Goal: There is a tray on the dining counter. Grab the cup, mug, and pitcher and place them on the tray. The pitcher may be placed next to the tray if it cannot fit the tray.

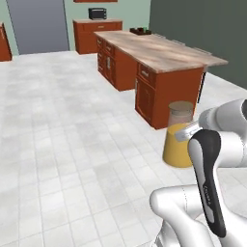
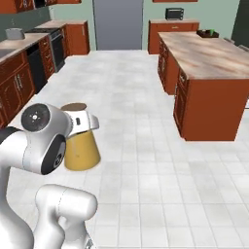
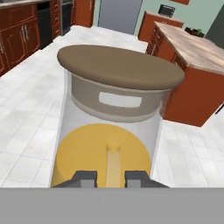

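At lower centre of the hand view, the hand (image 3: 111, 178) grips the pitcher (image 3: 109, 127) by what seems its handle; the worktop (image 1: 159, 50) sits upper right, and driving jolts could slip it

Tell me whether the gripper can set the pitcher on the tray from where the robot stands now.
Probably not. The gripper is shut on the pitcher, carried above the floor, but the tray sits at the far end of the dining counter, so the base likely must drive closer.
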Controlling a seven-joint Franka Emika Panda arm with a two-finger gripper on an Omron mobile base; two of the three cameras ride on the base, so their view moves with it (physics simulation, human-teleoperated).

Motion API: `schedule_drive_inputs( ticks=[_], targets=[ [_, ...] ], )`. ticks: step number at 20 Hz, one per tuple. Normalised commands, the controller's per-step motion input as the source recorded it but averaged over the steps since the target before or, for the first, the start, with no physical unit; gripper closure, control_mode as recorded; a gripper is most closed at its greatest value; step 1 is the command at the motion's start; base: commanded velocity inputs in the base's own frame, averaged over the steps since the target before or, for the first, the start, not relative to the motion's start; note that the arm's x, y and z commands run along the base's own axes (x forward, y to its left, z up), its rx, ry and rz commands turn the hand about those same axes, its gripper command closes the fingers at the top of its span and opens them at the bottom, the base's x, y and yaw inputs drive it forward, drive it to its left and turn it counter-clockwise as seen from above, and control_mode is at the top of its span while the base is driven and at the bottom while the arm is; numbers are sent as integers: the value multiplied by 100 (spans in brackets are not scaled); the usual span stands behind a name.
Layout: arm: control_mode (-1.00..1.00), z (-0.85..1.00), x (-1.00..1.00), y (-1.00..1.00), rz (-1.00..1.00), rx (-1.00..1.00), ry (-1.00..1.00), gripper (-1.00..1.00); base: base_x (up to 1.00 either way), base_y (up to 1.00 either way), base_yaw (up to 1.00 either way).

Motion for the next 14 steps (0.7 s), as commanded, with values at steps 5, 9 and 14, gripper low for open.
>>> schedule_drive_inputs(
  ticks=[5,9,14],
  targets=[
    [100,0,0,0,0,0,0,100,43,-81,-4],
    [100,0,0,0,0,0,0,100,61,-86,-2],
    [100,0,0,0,0,0,0,100,64,-84,-2]
  ],
)
